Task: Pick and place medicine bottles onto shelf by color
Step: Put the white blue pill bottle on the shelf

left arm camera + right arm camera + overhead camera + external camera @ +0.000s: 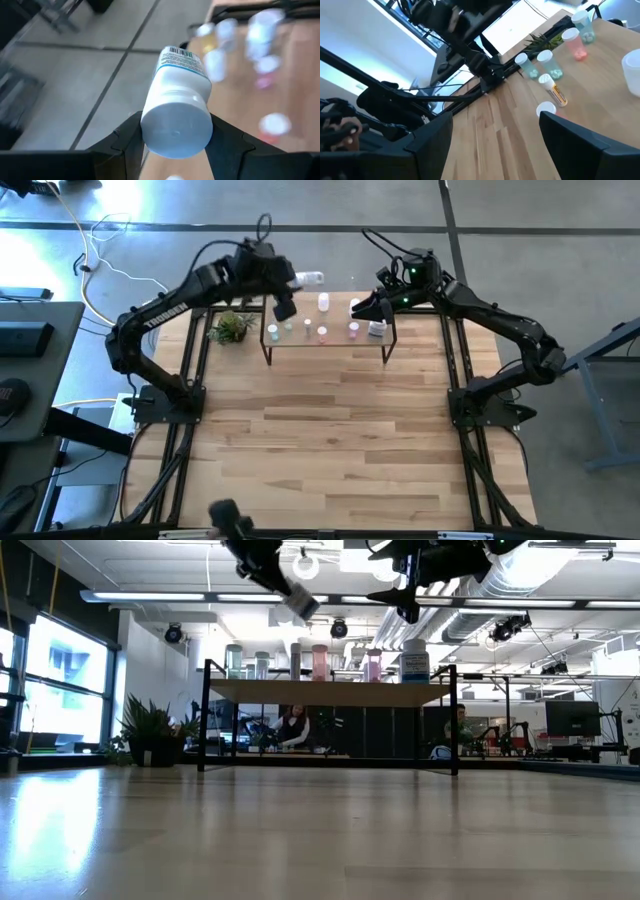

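My left gripper (292, 280) hangs high over the table's far edge, beyond the shelf's (325, 340) left half, shut on a large white medicine bottle (177, 107) with a barcode label. Several small bottles stand on the shelf top: greenish ones (234, 660) at the left, pink ones (320, 660) in the middle, and a larger white one with a blue label (415, 660) at the right. My right gripper (362, 308) hovers open above the shelf's right end, holding nothing. My left gripper pinches the white bottle at its cap end (175, 131) between its two fingers (131, 140), one on each side. The bottle lies along the fingers, its cap toward the wrist and its labelled body (181, 59) pointing away. It is lifted clear and tilted (303, 604), above shelf height.
A small green plant (232, 327) sits on the table just left of the shelf. The wide wooden tabletop (330, 430) stretches in front of the shelf. Black frame rails (190, 360) run along both sides. People sit at desks (293, 725) in the room behind.
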`<action>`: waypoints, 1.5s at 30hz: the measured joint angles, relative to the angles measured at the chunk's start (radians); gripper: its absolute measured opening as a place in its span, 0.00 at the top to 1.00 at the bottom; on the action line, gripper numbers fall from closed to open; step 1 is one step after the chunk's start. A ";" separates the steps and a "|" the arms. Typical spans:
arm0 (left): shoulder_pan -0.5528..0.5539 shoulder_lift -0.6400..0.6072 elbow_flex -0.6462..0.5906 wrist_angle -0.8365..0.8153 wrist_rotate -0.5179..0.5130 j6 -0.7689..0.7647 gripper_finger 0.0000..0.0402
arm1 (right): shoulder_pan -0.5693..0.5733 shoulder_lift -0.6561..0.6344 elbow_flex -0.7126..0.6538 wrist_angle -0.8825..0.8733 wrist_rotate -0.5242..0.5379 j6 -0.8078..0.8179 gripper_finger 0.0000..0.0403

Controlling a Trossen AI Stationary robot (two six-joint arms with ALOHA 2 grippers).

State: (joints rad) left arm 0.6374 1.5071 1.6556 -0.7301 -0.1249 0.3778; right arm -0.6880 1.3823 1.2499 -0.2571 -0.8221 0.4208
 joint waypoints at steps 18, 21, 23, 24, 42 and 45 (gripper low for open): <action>0.128 0.012 0.017 -0.089 0.073 -0.112 0.60 | 0.000 0.000 0.000 -0.001 0.040 -0.048 0.28; 0.118 0.025 0.017 -0.097 0.088 -0.125 0.60 | 0.000 0.000 0.000 -0.001 0.077 -0.040 0.28; 0.110 0.034 0.017 -0.105 0.088 -0.131 0.60 | 0.000 0.000 0.000 -0.002 0.089 -0.033 0.28; 0.105 0.037 0.017 -0.108 0.088 -0.136 0.60 | 0.000 0.000 0.000 -0.002 0.089 -0.030 0.28; 0.032 0.053 0.017 -0.164 0.089 -0.192 0.60 | 0.001 0.000 0.000 -0.007 0.090 -0.029 0.28; 0.014 0.063 0.017 -0.164 0.071 -0.192 0.60 | 0.001 0.000 0.000 -0.007 0.090 -0.029 0.28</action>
State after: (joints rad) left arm 0.6519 1.5705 1.6726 -0.8945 -0.0538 0.1854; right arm -0.6868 1.3827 1.2499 -0.2646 -0.7318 0.3920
